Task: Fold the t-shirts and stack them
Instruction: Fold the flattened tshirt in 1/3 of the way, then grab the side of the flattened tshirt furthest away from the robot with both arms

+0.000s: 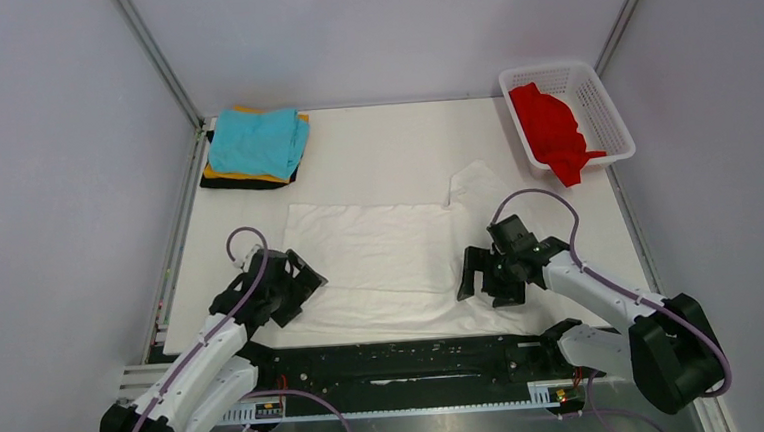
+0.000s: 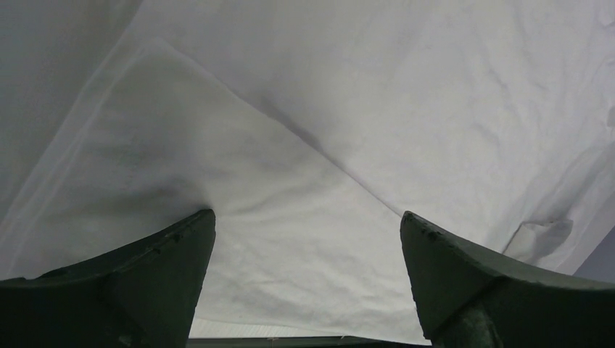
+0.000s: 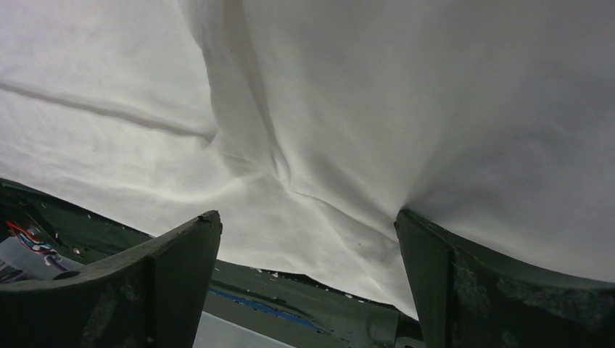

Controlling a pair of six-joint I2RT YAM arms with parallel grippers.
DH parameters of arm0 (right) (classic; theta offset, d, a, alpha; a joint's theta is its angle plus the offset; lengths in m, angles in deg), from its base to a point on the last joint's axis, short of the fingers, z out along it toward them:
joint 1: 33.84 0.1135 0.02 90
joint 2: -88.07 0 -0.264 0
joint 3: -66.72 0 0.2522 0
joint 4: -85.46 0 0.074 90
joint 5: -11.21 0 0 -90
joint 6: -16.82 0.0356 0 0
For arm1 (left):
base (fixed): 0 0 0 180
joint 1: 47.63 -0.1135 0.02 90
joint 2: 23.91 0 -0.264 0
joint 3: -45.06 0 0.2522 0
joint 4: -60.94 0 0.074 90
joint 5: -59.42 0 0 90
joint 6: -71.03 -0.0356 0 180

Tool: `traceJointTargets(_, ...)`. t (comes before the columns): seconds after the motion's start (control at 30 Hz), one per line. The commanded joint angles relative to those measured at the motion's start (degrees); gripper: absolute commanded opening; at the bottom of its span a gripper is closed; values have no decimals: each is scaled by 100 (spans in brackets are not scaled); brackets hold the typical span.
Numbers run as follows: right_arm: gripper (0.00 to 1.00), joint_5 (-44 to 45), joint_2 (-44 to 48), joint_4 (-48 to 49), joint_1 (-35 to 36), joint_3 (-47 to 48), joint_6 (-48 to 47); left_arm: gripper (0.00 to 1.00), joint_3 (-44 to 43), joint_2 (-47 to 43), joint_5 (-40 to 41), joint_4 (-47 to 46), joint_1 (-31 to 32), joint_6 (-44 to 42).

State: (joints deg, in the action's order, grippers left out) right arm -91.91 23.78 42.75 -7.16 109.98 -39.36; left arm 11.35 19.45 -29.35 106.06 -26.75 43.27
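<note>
A large white t-shirt (image 1: 385, 256) lies spread flat in the middle of the table, one sleeve pointing to the back right. My left gripper (image 1: 297, 286) stands open over its near left corner, the white cloth (image 2: 304, 239) showing between the fingers. Over the shirt's near right edge my right gripper (image 1: 482, 280) is open too, with the cloth hem (image 3: 312, 225) under it and nothing pinched. At the back left a teal t-shirt (image 1: 258, 141) tops a folded stack, with an orange one (image 1: 225, 171) and a black one (image 1: 241, 183) beneath. A red t-shirt (image 1: 551, 130) lies crumpled in the basket.
The white mesh basket (image 1: 607, 112) stands at the back right corner. A black rail (image 1: 397, 360) runs along the table's near edge between the arm bases; it shows dark below the hem (image 3: 348, 301) in the right wrist view. Grey walls close in left, right and back.
</note>
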Motion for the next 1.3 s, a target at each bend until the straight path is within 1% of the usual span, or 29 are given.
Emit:
traceJointTargets(0.0,99,82,137,-508,53,-144,83,99,57,-262,585,1022,31,351)
traceJointTargets(0.2,99,278,129,-441,54,104,-128,99,-11,-224,525,1069,46,399)
traceJointTargets(0.43,99,571,-54,-403,44,506,-387,99,-111,-420,509,1201,49,406)
traceJointTargets(0.6,100,749,-27,-453,48,930,-635,99,-424,-492,613,1404,49,348)
traceJointTargets(0.7,99,922,27,-445,40,1203,-773,99,-868,-419,924,1401,47,170)
traceJointTargets(0.77,99,1081,39,-413,6,1391,-816,99,-1236,-216,1234,1371,40,-16)
traceJointTargets(0.83,99,1181,20,-286,-78,1551,-861,99,-1662,212,1653,1325,-8,-212)
traceJointTargets(0.9,100,1187,-34,-122,-216,1686,-896,99,-2032,705,1920,1092,-245,-665)
traceJointTargets(1.0,99,1159,-142,156,-355,1822,-922,99,-2611,1590,1849,679,-762,-1247)
traceJointTargets(1.03,99,1150,-182,254,-376,1853,-929,99,-2784,1902,1771,468,-1023,-1405)
traceJointTargets(1.1,100,1180,-258,414,-390,1903,-931,99,-3119,2547,1685,158,-1312,-1642)
traceJointTargets(1.2,100,1136,-399,477,-402,1955,-1059,97,-3843,3607,1489,-119,-1512,-2045)
traceJointTargets(1.27,99,1128,-465,482,-421,1945,-1124,92,-4360,4305,1386,-100,-1559,-2253)
